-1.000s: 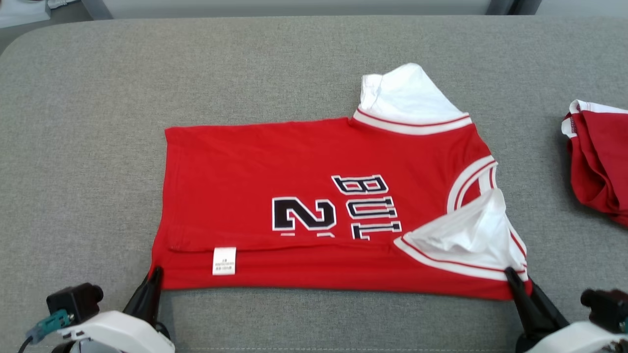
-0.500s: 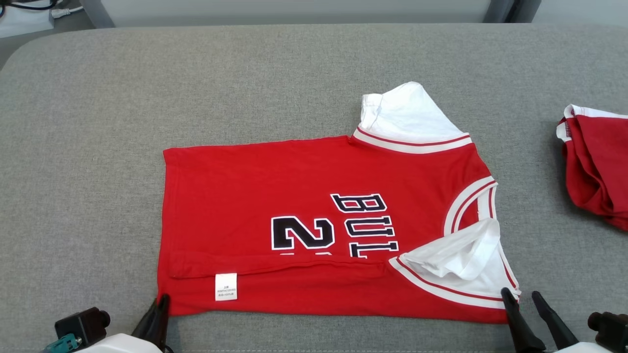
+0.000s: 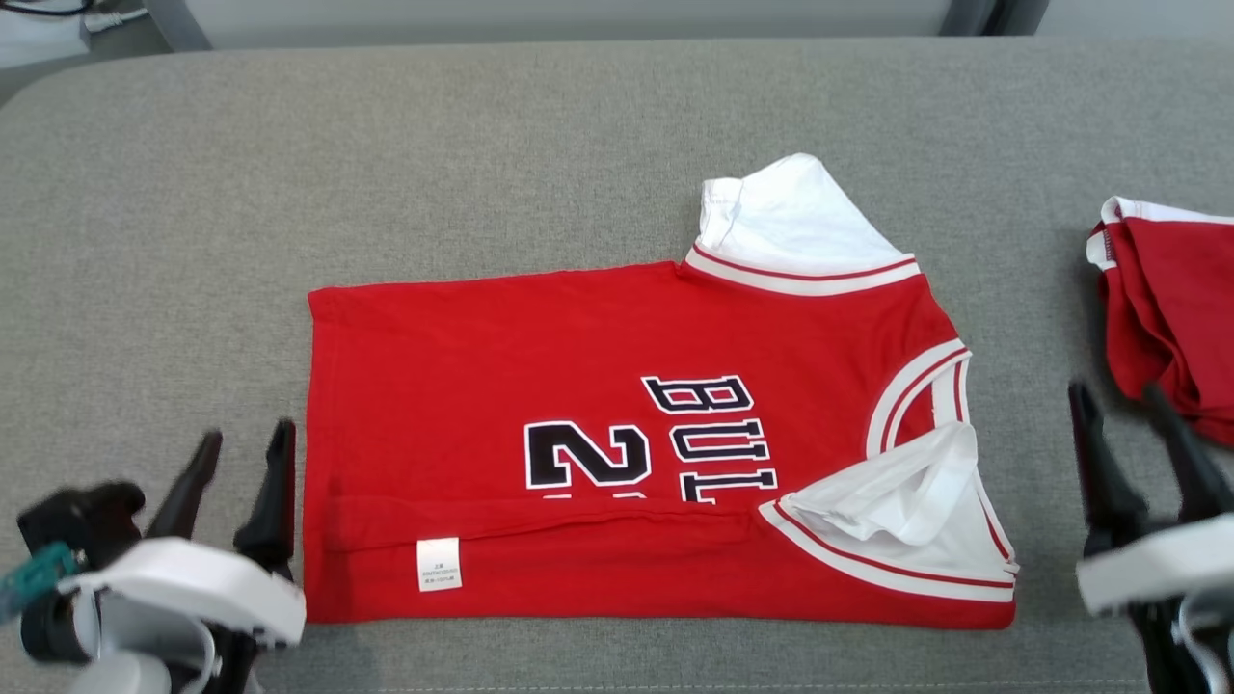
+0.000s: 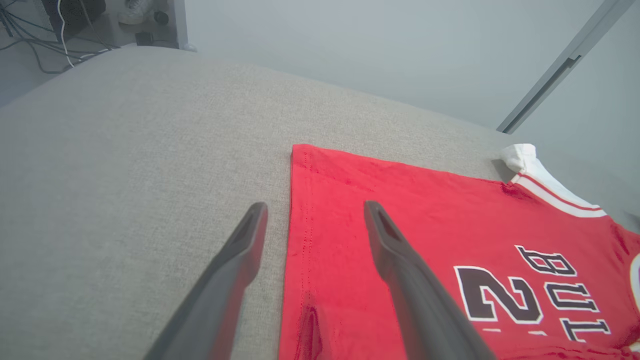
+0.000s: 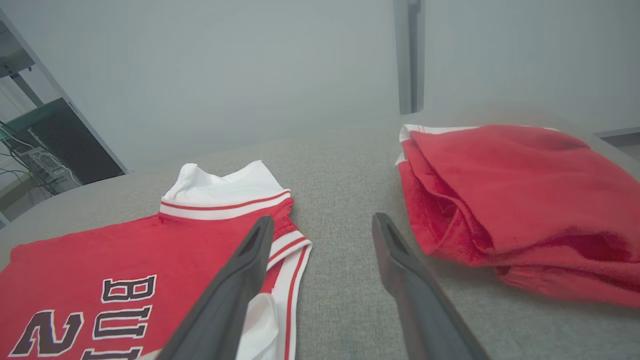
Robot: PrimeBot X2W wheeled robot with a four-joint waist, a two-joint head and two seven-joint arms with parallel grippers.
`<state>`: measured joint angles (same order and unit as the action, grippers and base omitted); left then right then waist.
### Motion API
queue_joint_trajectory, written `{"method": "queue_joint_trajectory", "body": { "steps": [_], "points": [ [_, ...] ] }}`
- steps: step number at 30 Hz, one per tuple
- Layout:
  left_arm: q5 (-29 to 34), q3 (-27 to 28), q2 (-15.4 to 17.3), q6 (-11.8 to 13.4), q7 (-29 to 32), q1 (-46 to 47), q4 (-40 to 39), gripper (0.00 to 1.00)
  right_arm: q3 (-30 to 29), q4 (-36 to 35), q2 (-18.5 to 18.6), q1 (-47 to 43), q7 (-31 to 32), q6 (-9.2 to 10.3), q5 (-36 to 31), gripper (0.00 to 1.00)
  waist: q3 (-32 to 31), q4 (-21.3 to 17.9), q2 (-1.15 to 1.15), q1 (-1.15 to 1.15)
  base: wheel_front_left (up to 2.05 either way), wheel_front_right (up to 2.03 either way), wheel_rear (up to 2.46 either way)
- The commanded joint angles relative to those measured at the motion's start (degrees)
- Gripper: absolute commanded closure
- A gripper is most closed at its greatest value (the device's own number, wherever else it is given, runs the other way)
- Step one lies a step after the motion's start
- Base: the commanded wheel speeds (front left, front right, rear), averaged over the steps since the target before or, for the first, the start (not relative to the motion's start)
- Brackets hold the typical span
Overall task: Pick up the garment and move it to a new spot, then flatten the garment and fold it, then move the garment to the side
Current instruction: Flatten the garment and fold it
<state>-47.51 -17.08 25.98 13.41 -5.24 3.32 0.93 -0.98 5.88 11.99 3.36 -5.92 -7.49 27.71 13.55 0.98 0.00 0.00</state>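
Head view: the folded-over near strip of the garment (image 3: 578, 405) covers the lower part of its lettering (image 3: 713, 434). A second red cloth (image 3: 1171, 308) is cut off at the frame's right side. The garment lies mid-way along the bench (image 3: 482, 145), nearer the front edge. Its long axis is parallel to that edge, with the hem toward the left end and the collar toward the right. The left hand (image 3: 247, 432) has its fingers spread and is empty, just beside the hem. The right hand (image 3: 1115, 392) is likewise spread and empty, between the collar end and the second cloth.
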Motion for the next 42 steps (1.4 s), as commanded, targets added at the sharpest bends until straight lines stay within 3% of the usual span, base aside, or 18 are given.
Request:
{"method": "queue_joint_trajectory", "body": {
  "steps": [1, 10, 13, 20, 29, 42],
  "points": [
    [1.32, 2.12, 2.34, 0.24, 0.82, 5.23, -2.05, 0.0, 1.71, -0.86, 1.99, 5.11, 0.55, 0.0, -0.55, 0.0, 1.33, -0.36, 0.0, 0.0, 0.0, 0.0, 0.0],
    [2.24, -0.98, 3.89, -2.75, 8.18, 19.02, 0.09, 0.0, 9.4, 6.87, 7.45, 25.13, 5.11, 0.0, -0.3, 0.0, 7.21, 0.6, 0.0, 0.0, 0.0, 0.0, 0.0],
    [0.96, -2.26, 3.38, -5.62, 11.32, 25.26, 4.21, 0.0, 14.42, 10.87, 10.08, 34.08, 7.36, 0.0, 1.02, 0.0, 10.34, 1.53, 0.0, 0.0, 0.0, 0.0, 0.0],
    [0.26, -3.57, 2.85, -8.9, 14.11, 32.76, 10.88, 0.0, 23.13, 17.21, 12.28, 45.05, 10.25, 0.0, 4.31, 0.0, 14.11, 2.37, 0.0, 0.0, 0.0, 0.0, 0.0],
    [-0.46, -4.58, 2.21, -12.07, 15.46, 38.16, 18.32, 0.0, 35.36, 25.71, 13.18, 57.24, 13.68, 0.0, 10.47, 0.0, 17.62, 3.06, 0.0, 0.0, 0.0, 0.0, 0.0],
    [-1.66, -5.48, 0.12, -14.97, 14.26, 40.23, 22.95, 0.0, 47.43, 34.74, 12.33, 65.56, 13.0, 0.0, 17.81, 0.0, 19.81, 4.59, 0.0, 0.0, 0.0, 0.0, 0.0]
  ]
}}
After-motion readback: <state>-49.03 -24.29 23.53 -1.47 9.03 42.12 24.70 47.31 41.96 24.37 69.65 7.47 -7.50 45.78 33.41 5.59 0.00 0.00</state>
